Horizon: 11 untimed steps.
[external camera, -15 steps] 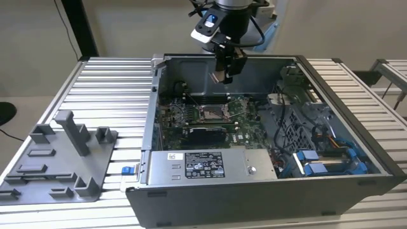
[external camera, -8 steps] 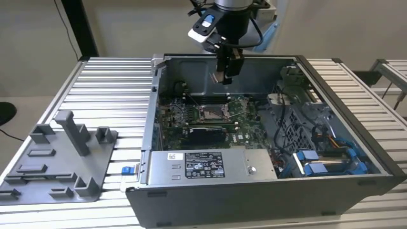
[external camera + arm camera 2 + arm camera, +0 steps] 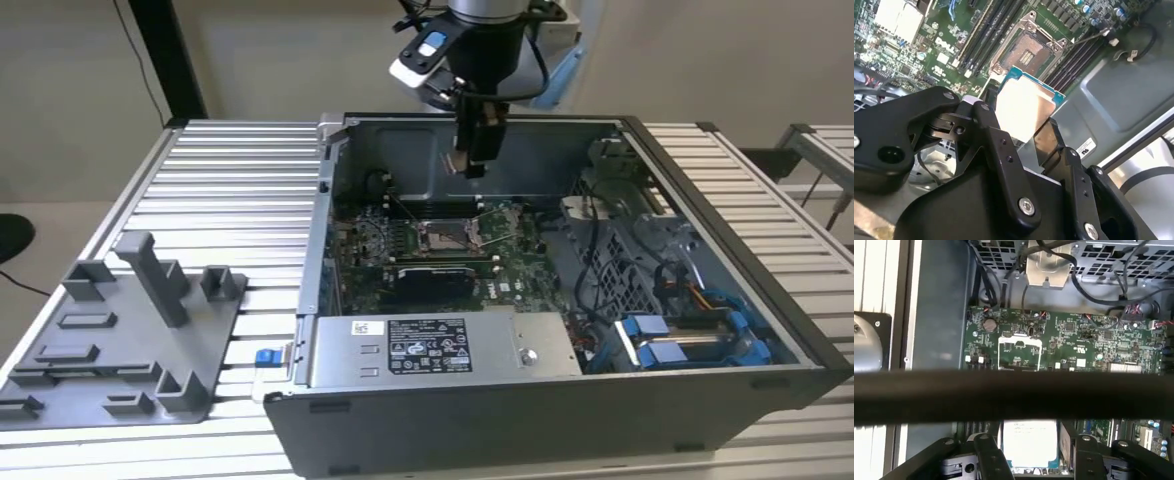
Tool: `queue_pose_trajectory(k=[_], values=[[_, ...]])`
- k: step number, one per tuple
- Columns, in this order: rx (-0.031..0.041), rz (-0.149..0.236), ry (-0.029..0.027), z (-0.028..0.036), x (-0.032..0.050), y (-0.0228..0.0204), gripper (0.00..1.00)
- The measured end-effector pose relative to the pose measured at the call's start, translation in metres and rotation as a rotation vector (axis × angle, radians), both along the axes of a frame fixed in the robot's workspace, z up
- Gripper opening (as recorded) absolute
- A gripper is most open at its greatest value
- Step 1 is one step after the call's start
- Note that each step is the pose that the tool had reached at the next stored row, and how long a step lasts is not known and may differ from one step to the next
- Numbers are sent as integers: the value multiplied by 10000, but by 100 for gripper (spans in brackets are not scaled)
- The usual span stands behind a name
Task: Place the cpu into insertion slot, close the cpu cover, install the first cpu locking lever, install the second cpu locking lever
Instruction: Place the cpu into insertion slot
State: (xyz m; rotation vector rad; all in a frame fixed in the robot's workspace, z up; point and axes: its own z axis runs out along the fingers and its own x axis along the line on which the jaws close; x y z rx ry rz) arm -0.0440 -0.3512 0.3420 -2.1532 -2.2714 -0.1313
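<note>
Beyond the grey power-supply box (image 3: 434,345) at the near side, the insertion slot (image 3: 441,236) lay open on the green board. Above it, towards the far wall, the gripper (image 3: 470,165) was clamped on the cpu (image 3: 1024,102), apart from the slot. The placing step seemed in hand; it would call for lining the chip square with the socket rim.

Black gripper (image 3: 1019,131) – silver screws (image 3: 1026,205) – on a grey, blue-capped arm (image 3: 487,15).
</note>
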Motion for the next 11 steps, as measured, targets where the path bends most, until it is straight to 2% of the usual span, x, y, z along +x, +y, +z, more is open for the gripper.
queue_pose_trajectory(k=[11], values=[[44,-658,1,-51,-32,11,0]])
